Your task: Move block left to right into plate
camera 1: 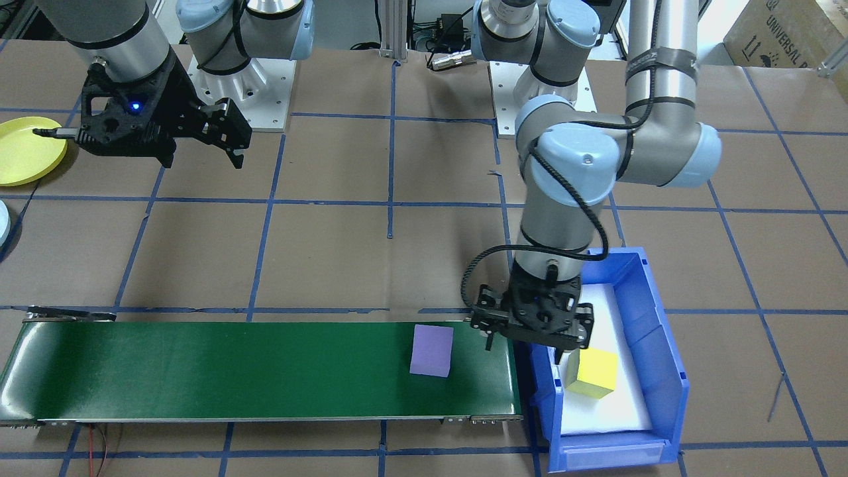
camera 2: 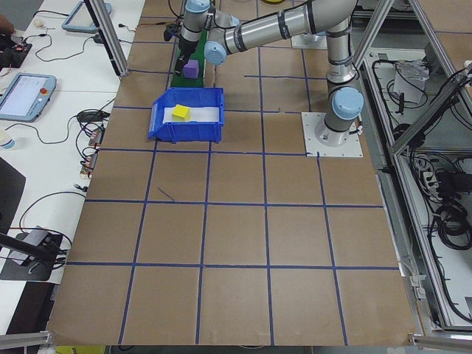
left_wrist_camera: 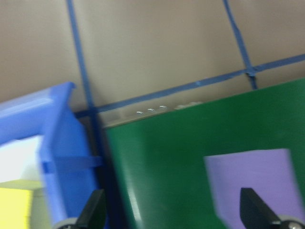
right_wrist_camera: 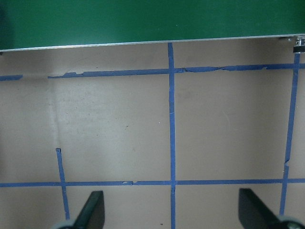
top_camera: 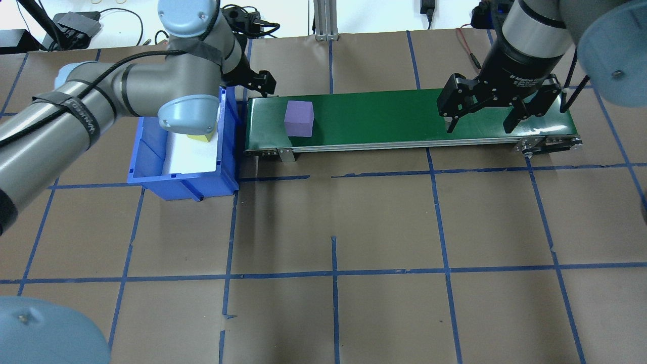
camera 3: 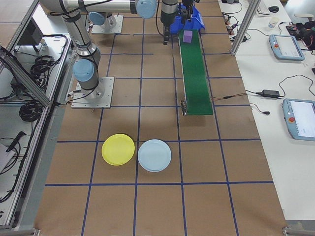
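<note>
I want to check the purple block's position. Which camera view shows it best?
The front-facing view: the purple block sits whole and sharp on the green belt, near the blue bin. The overhead view also shows it clearly; the side views show it tiny; the left wrist view is blurred and cut off.

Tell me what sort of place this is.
Most likely a robotics lab or test cell. A brown paper-covered table is marked into a grid with blue tape, a small green conveyor belt carries a purple foam cube, and handheld control pendants and loose cables lie on the side benches.
</note>
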You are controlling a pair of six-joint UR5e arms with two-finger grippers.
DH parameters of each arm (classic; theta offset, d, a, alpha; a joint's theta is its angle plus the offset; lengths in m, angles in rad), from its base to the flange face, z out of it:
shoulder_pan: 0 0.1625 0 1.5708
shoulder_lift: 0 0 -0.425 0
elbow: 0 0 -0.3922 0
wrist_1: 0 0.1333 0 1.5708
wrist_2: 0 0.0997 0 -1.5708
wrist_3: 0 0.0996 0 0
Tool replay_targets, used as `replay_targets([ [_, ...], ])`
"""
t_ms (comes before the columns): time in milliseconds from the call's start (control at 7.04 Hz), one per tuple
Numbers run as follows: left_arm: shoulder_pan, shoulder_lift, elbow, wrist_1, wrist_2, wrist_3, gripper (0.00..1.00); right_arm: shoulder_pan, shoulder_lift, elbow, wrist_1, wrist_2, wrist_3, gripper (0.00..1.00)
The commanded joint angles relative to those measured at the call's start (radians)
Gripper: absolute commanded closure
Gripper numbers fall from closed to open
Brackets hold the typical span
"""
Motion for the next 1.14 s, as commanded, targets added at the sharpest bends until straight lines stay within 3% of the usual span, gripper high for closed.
replay_targets([
  [0, 0.184, 0.006, 0.001, 0.0, -0.006, 0.245, 0.0, -0.056, 0.001, -0.001, 0.009, -0.003, -0.022, 0.0],
  [284, 0.22, -0.038, -0.001, 0.003, -0.004, 0.285, 0.0, -0.14, 0.09, -0.022, 0.0, 0.001, -0.057, 0.0],
  [568, 0.22, -0.084, -0.024, -0.003, -0.004, 0.174, 0.0, -0.24, 0.177, -0.036, -0.011, 0.006, -0.063, 0.0],
  [852, 0.219, -0.075, -0.024, -0.032, -0.007, 0.15, 0.0, -0.268, 0.247, -0.027, -0.155, 0.044, -0.15, 0.0],
  [994, 0.219, -0.076, -0.025, -0.052, -0.038, 0.136, 0.0, -0.292, 0.283, -0.036, -0.169, 0.05, -0.177, 0.0],
])
